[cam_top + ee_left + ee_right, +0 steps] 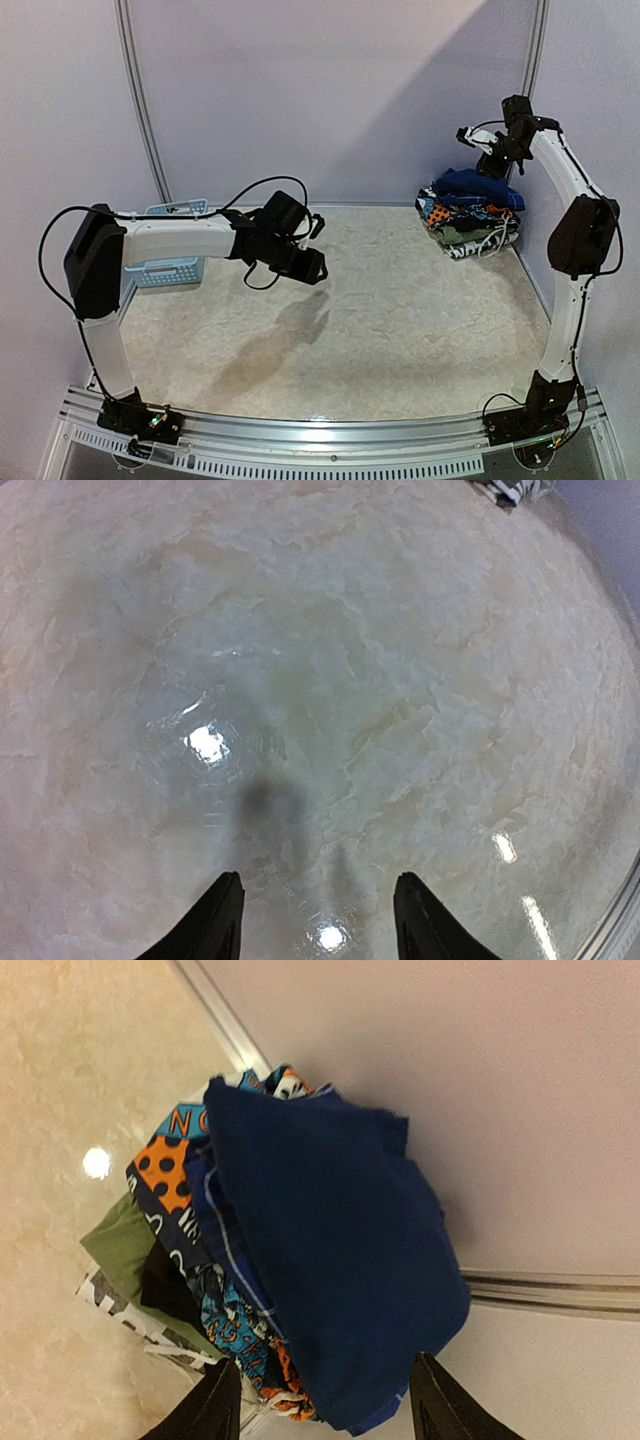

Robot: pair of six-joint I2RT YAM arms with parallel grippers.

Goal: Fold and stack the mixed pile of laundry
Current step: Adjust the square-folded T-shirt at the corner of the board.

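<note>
Furthest left, a light-blue slotted basket (165,270) sits at the far left of the counter (400,330), partly hidden behind the left arm. That arm bends at the elbow and reaches right, so the left claw (318,878) hangs above the middle of the counter, clear of the surface. Its wrist view shows two dark fingers (215,925) standing well apart with only bare, glossy marbled counter between them; the claw is open and holds nothing. Its shadow falls on the surface below.

To the right, the pile of clothes (470,215) lies as a stack in the far right corner, close against the wall (350,100). A dark blue garment (330,1260) is on top, folded and draped over the rest. Under it are a piece patterned in orange, bright blue and black (165,1175), then a green layer (120,1245), and at the bottom a black-and-white printed piece (110,1305) resting on the counter.

At the far right, the right arm rises tall from its base and bends over at the top, holding the right claw (326,1360) above the stack. Its fingers are spread apart too, framing the near edge of the blue garment from above. They grip nothing, and in the top view the claw looks to be clear of the cloth.
</note>
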